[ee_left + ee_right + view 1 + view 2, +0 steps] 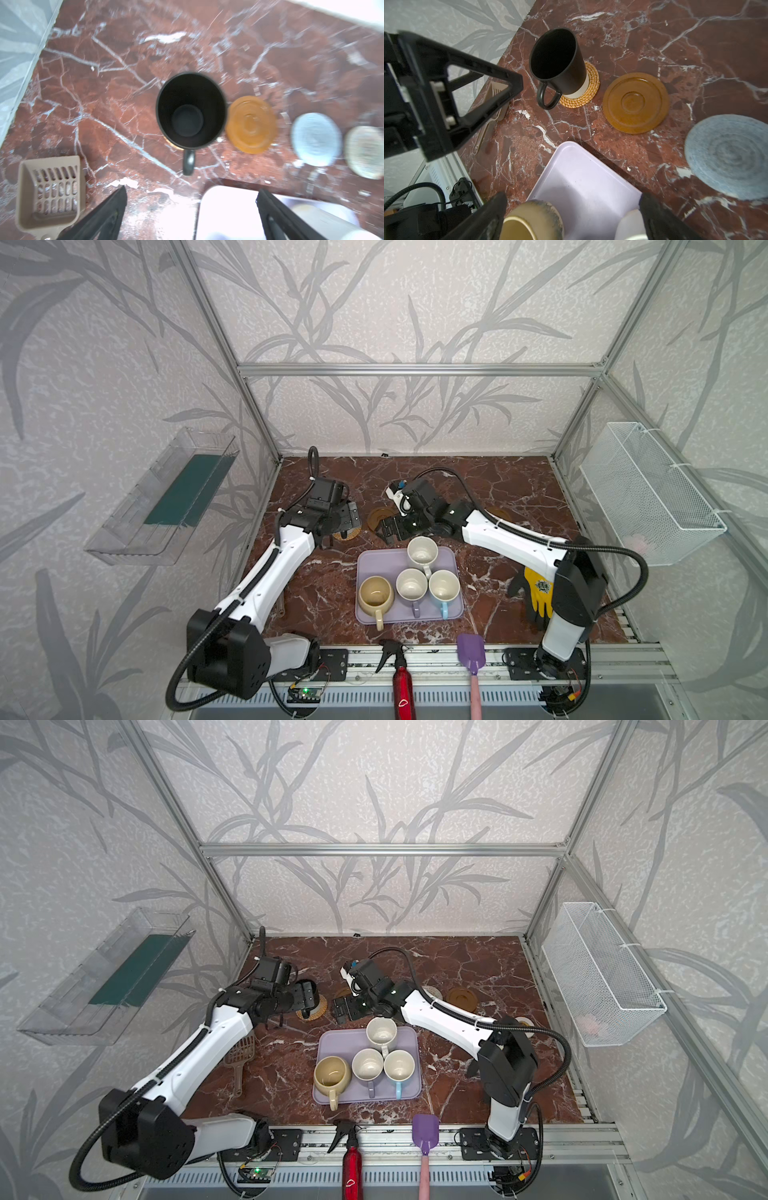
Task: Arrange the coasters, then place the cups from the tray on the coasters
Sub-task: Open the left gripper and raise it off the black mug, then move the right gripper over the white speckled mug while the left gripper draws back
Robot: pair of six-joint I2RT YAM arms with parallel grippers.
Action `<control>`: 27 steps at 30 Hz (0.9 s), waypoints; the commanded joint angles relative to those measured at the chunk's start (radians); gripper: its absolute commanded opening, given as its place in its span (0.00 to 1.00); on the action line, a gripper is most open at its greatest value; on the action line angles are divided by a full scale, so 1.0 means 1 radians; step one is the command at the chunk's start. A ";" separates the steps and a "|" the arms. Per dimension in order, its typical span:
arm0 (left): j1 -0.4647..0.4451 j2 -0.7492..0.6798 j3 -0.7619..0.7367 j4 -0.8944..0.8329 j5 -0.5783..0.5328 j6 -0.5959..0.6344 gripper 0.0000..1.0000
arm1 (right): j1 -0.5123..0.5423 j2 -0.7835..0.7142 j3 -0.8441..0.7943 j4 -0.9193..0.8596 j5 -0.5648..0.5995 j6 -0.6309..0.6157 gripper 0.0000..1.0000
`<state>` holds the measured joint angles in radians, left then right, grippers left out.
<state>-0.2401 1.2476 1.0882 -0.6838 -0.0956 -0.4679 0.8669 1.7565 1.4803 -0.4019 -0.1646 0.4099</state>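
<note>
- Along the back of the desk the coasters lie in a row, so I judge the arranging done. From the left they are the golden rattan coaster, an amber coaster, the grey-blue coaster, the cream spiral coaster and a second amber coaster.
- On the rattan coaster the black cup stands upright, which makes one cup of five placed.
- The left fingers are spread wide and hold nothing, and the black cup stands clear of them.
- The right fingers are spread just as wide and are empty too. In both top views they hover at the far edge of the tray, just beside the speckled white cup.
- Four cups sit on the tray: the speckled white one, the cream-yellow cup, the lavender cup and the light blue cup.
- Four coasters are bare, so I reckon four carries are left, and the speckled white cup looks the likeliest next.
</note>
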 commanded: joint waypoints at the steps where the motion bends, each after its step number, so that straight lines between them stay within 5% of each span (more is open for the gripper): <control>1: 0.004 -0.071 0.025 -0.048 0.087 -0.024 1.00 | 0.007 -0.110 -0.049 -0.077 0.062 -0.028 0.99; 6: -0.032 -0.147 -0.003 -0.006 0.327 -0.062 0.99 | 0.014 -0.242 -0.139 -0.164 0.133 -0.034 0.99; 14: -0.192 -0.229 -0.114 0.158 0.505 -0.161 0.99 | 0.015 -0.379 -0.294 -0.238 0.200 -0.030 0.99; 27: -0.282 -0.225 -0.275 0.310 0.466 -0.315 0.99 | 0.012 -0.303 -0.368 -0.169 0.148 -0.027 0.77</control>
<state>-0.5182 1.0237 0.8238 -0.4305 0.3763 -0.7418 0.8772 1.4113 1.0920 -0.5797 0.0093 0.3920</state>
